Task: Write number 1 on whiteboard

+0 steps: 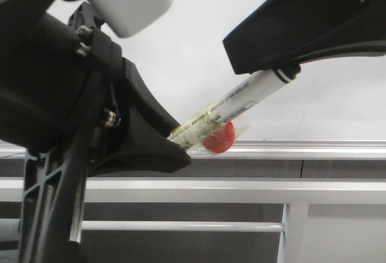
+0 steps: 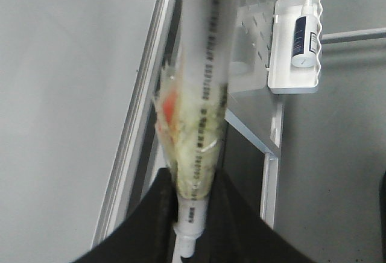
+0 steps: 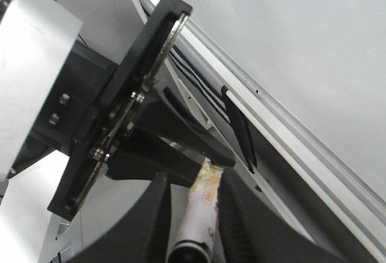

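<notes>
The whiteboard point(image 1: 199, 46) fills the background, pale and glossy, and no number 1 shows on it. A white marker pen point(image 1: 241, 100) with yellowish tape round its middle slants in front of the board. My left gripper point(image 1: 175, 145) is shut on its lower end; in the left wrist view the barrel point(image 2: 205, 82) sits clamped between the fingers point(image 2: 192, 181). My right gripper point(image 1: 274, 70) covers the black-banded upper end. In the right wrist view that end point(image 3: 199, 215) lies between the fingers point(image 3: 193, 181), with a gap on one side.
A red round piece point(image 1: 220, 137) is wrapped against the pen's taped middle, just above the board's silver bottom rail point(image 1: 301, 149). Grey frame bars point(image 1: 241, 190) run below it. A white holder with a spray bottle point(image 2: 295, 46) hangs on a perforated panel beside the board.
</notes>
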Controlling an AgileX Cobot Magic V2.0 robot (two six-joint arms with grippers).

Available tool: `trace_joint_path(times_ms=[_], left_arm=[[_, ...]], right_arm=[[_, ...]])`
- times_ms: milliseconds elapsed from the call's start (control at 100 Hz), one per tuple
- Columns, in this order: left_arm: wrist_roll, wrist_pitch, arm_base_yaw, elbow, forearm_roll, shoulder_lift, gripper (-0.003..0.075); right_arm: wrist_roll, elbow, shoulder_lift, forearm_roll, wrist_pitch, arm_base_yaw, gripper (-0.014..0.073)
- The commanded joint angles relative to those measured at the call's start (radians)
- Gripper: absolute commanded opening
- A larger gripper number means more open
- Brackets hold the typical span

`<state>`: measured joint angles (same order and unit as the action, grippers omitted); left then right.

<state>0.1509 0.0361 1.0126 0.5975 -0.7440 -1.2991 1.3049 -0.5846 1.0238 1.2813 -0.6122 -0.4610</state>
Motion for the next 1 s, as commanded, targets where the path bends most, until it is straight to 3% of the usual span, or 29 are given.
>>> trace_joint_path(times_ms=[0,120,990], left_arm=[[0.011,-0.045,0.008,0.032,0.001,0.027,-0.0020],[0.011,-0.045,0.008,0.032,0.001,0.027,-0.0020],[0.011,-0.002,0.008,0.087,-0.001,0.027,-0.0020]], right_arm=[[0.011,-0.033,-0.003,0.044,-0.017,-0.003,0.0145],[0.011,-0.033,-0.003,0.038,-0.035,-0.003,0.0112],[0.007,-0.026,-0.003,-0.008,-0.006,-0.003,0.0131]])
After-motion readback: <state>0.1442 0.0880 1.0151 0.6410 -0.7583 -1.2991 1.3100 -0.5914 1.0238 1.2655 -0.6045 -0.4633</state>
